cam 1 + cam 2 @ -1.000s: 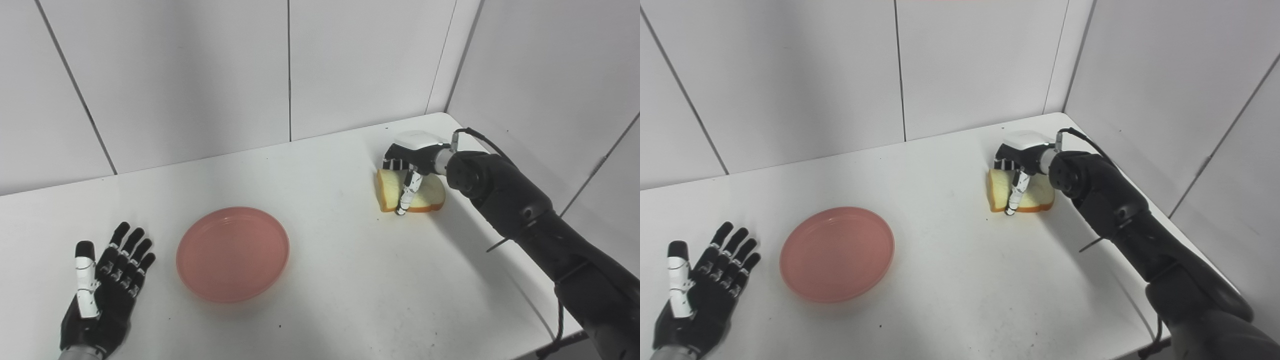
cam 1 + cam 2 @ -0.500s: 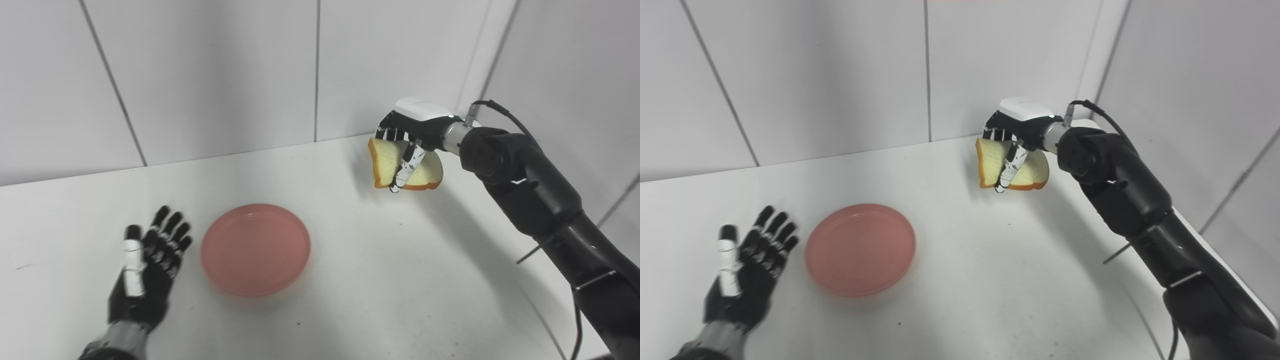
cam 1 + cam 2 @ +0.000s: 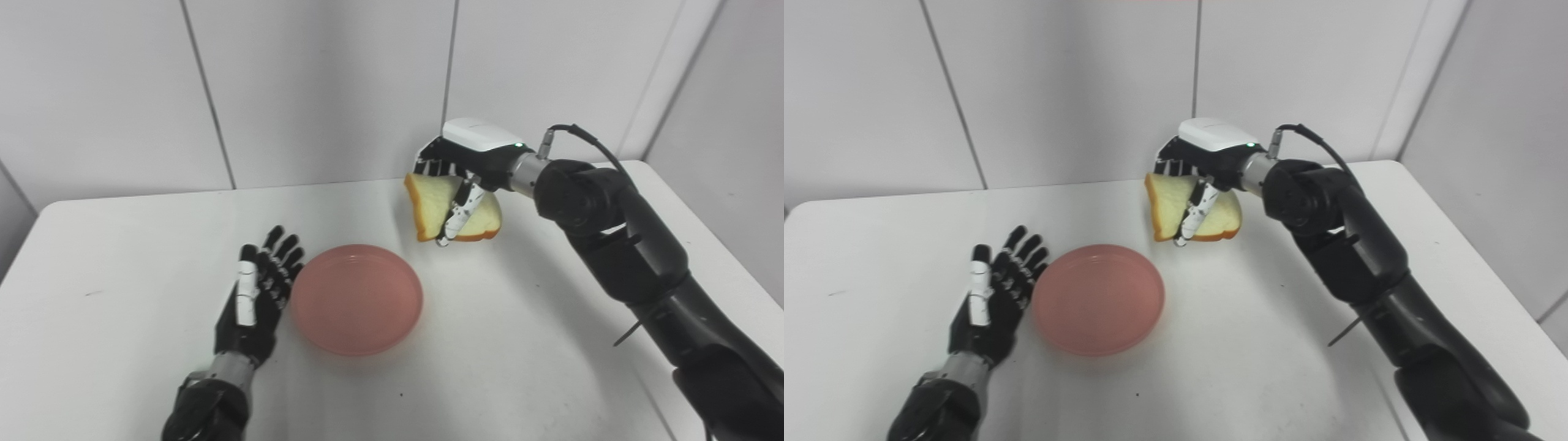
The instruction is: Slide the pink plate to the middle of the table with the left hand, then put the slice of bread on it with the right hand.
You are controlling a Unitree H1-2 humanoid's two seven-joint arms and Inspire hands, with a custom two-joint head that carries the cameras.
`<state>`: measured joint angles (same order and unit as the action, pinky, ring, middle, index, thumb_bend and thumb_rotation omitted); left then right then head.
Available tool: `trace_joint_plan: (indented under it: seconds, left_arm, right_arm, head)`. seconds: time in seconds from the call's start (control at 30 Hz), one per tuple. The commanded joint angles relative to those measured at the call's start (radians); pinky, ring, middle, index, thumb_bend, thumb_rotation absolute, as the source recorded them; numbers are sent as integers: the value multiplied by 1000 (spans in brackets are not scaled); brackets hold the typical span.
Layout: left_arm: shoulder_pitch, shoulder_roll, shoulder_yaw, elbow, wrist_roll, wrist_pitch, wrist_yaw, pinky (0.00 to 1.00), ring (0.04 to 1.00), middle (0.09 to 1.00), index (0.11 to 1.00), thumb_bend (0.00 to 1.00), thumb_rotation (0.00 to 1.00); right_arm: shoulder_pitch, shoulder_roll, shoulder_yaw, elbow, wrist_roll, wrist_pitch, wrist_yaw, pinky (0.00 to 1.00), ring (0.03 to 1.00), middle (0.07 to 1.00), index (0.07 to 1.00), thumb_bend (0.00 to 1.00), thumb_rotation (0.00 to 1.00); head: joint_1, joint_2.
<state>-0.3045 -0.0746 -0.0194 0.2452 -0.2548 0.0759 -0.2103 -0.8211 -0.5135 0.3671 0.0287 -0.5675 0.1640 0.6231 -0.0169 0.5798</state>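
The right hand (image 3: 468, 162) pinched the slice of bread (image 3: 450, 208) in the upper middle of the frame, fingers on its far side, thumb (image 3: 456, 213) across the near face. The slice hung off the white table (image 3: 520, 355), tilted, its face turned toward the lower left, crust edge lowest, long axis hard to judge. Fingertips were hidden behind the bread. The pink plate (image 3: 357, 299) lay flat at frame centre. Just left of it, the left hand (image 3: 257, 294) lay spread, palm up, perhaps touching the rim.
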Motion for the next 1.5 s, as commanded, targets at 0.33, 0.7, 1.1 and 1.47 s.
trace_joint_plan:
  seconds: [0.33, 0.7, 1.1, 1.47]
  left_arm:
    - [5, -20, -1, 66, 35, 31, 45, 957, 943, 933, 939, 830, 947]
    - [-4, -26, -2, 77, 37, 22, 51, 944, 933, 927, 934, 841, 949]
    - [-9, -22, -8, 73, 34, 25, 49, 957, 943, 937, 949, 838, 957]
    - [-11, -26, -5, 67, 33, 34, 59, 941, 933, 928, 942, 836, 942]
  right_arm:
    - [-77, 167, 80, 92, -25, -75, -42, 427, 475, 475, 508, 527, 0]
    - [-73, 229, 135, 224, -69, -94, -44, 359, 424, 441, 512, 527, 0]
    - [-64, 201, 183, 236, -105, -92, 8, 324, 406, 437, 502, 529, 0]
    - [-57, 219, 192, 235, -88, -35, 101, 535, 579, 518, 469, 527, 2]
  head:
    - [40, 12]
    - [57, 30]
    - [65, 43]
    - [69, 53]
